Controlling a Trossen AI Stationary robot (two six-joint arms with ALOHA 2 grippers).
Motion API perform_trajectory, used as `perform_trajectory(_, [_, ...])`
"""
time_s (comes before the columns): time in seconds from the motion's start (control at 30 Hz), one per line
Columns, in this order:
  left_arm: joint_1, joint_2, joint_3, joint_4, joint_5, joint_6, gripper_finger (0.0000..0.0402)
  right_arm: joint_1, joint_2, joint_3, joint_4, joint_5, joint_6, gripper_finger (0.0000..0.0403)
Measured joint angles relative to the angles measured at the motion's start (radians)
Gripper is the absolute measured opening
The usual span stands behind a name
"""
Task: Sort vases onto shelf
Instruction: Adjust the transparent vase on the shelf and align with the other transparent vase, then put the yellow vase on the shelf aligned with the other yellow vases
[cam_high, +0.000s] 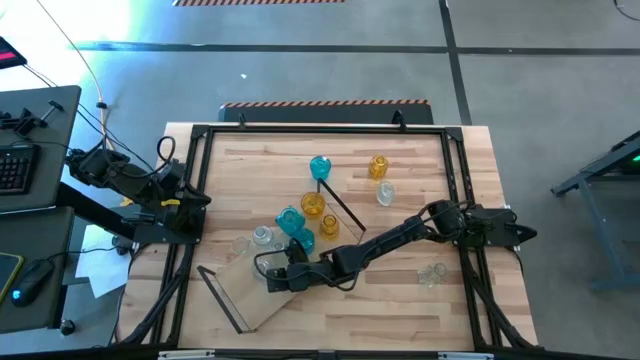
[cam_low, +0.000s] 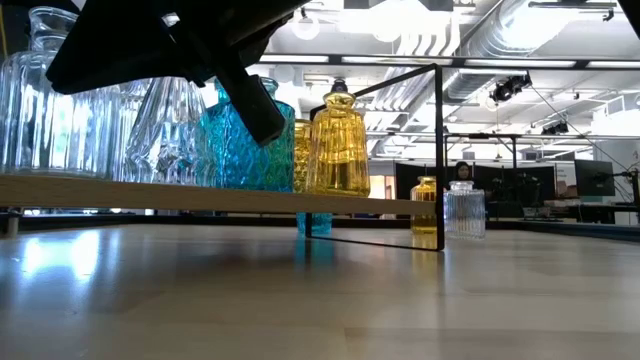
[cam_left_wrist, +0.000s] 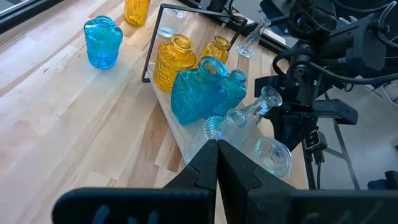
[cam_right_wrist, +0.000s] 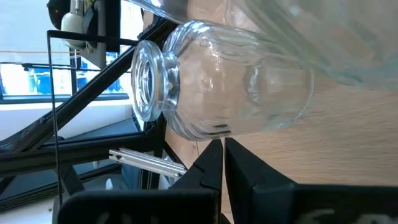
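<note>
The shelf (cam_high: 250, 300) is a light-wood board with black wire frames at its ends, lying slantwise on the table's near middle. Teal (cam_high: 290, 220), amber (cam_high: 313, 205) and clear (cam_high: 262, 237) vases stand on it. A teal vase (cam_high: 320, 167), an amber one (cam_high: 378, 166) and two clear ones (cam_high: 385, 193) (cam_high: 432, 272) stand on the tabletop. My right gripper (cam_high: 272, 278) reaches over the shelf's near-left part. It is shut, its tips (cam_right_wrist: 224, 149) right at a clear vase (cam_right_wrist: 236, 87) standing upright on the board. My left gripper (cam_high: 195, 200) is shut and waits at the table's left edge. My right gripper comes slanting downward at the lower side of the clear vase's body (cam_right_wrist: 208, 132) with its fingers shut. Whether the tips touch the glass, I cannot tell.
The black rail frame (cam_high: 200, 135) runs around the tabletop. The shelf's wire end frames (cam_high: 340, 205) (cam_high: 220, 300) stand up beside the vases. In the low view the board (cam_low: 150, 195) sits raised above the table. Bare wood shows along the near-right part (cam_high: 400, 310).
</note>
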Motion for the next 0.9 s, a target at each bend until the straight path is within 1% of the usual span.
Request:
perform_trajectory(0.3, [0.0, 0.0, 0.0, 0.0, -0.002, 0.0, 0.0, 0.014, -0.001, 0.007, 0.022, 0.011, -0.004, 0.0])
perform_trajectory(0.37, [0.0, 0.0, 0.0, 0.0, -0.002, 0.0, 0.0, 0.03, -0.001, 0.035, 0.01, 0.049, -0.013, 0.0])
perform_trajectory(0.43, [0.0, 0.0, 0.0, 0.0, -0.002, 0.0, 0.0, 0.048, -0.002, 0.077, -0.015, 0.11, -0.027, 0.0])
perform_trajectory(0.53, [0.0, 0.0, 0.0, 0.0, -0.002, 0.002, 0.0, 0.073, -0.004, 0.151, -0.097, 0.195, -0.037, 0.0])
perform_trajectory(0.6, [0.0, 0.0, 0.0, 0.0, -0.002, 0.014, 0.0, 0.085, -0.004, 0.214, -0.199, 0.233, -0.035, 0.0])
perform_trajectory(0.67, [0.0, 0.0, 0.0, 0.0, -0.002, 0.016, 0.0, 0.094, -0.004, 0.293, -0.34, 0.25, -0.027, 0.0])
perform_trajectory(0.83, [0.0, 0.0, 0.0, 0.0, -0.002, 0.017, 0.0, 0.11, -0.005, 0.524, -0.828, 0.319, 0.041, 0.0])
perform_trajectory(0.87, [0.0, 0.0, 0.0, 0.0, -0.002, 0.017, 0.0, 0.112, -0.005, 0.566, -0.912, 0.338, 0.051, 0.0])
perform_trajectory(0.9, [0.0, 0.0, 0.0, 0.0, -0.002, 0.018, 0.0, 0.113, -0.017, 0.573, -0.96, 0.354, 0.061, 0.0])
